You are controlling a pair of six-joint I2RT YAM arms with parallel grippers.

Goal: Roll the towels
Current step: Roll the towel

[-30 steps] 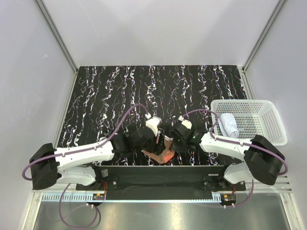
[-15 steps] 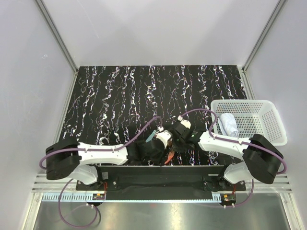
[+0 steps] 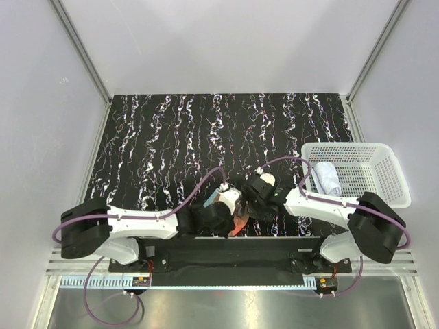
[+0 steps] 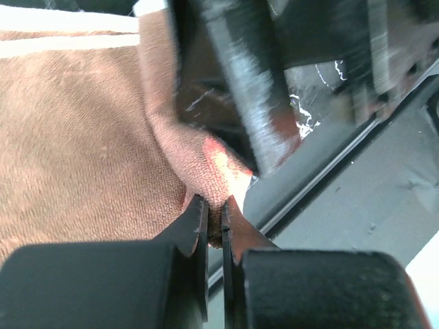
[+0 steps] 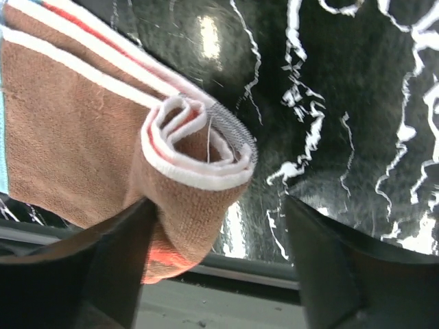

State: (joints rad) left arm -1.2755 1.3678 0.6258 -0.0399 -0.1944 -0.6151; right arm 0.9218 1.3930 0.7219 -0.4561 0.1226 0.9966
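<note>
The left gripper (image 4: 214, 212) is pinched tight on a fold at the edge of the orange towel (image 5: 75, 130), while the right gripper (image 5: 219, 264) stands wide open astride that towel's curled end, gripping nothing. Only 1 end is coiled loosely and the rest lies flat, brown side up, at the near edge of the table (image 3: 171, 137). The white towel (image 3: 328, 178) lies rolled in the basket (image 3: 384, 154), so I judge 1 of 2 done.

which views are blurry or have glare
Left wrist: the orange towel is sharp, but the dark parts behind it are smeared and blurred. Right wrist: bright glare patches on the table. Top external: evenly lit, sharp.
</note>
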